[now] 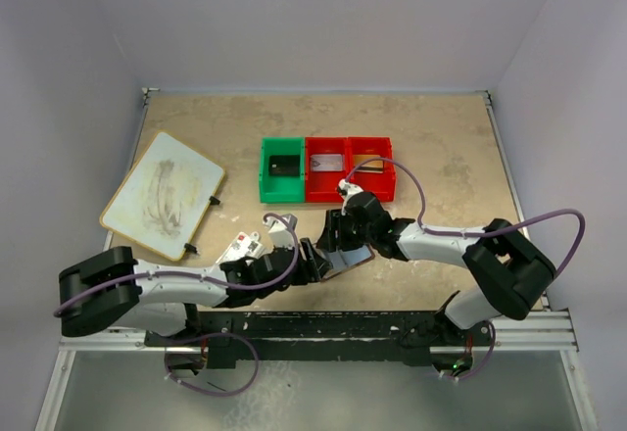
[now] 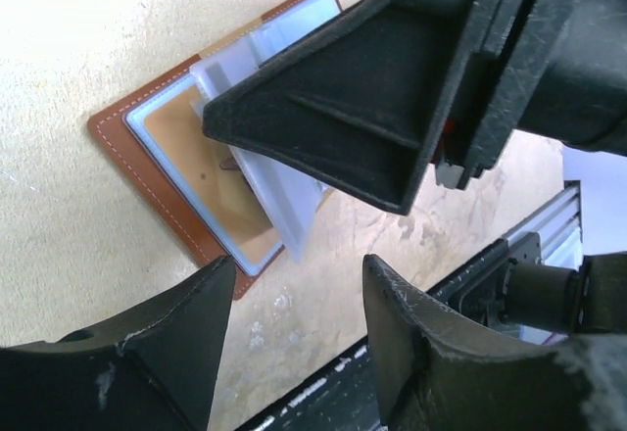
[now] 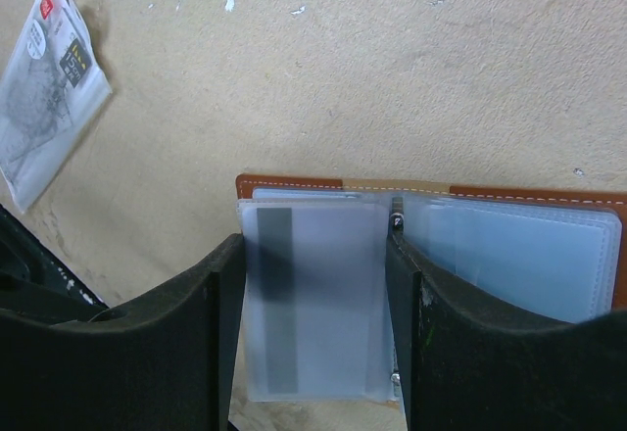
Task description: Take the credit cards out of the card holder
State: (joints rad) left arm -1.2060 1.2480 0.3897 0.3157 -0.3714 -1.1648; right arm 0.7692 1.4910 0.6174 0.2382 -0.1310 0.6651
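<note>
Tight around the card holder: my right end effector sits over it from 1 o'clock, and my left end effector crowds in at 9. The bins wall off 12. The packet and whiteboard lie at 10. Open passage over bare bench at 4. The mounting rail closes 6.

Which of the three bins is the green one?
The leftmost bin, nearest the whiteboard; the middle bin and right bin are red.

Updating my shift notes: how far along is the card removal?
Done: the card holder lies open. In hand: the right gripper straddles a clear pocket with a striped card inside; the left gripper hovers open nearby. Left: sliding that card out.
</note>
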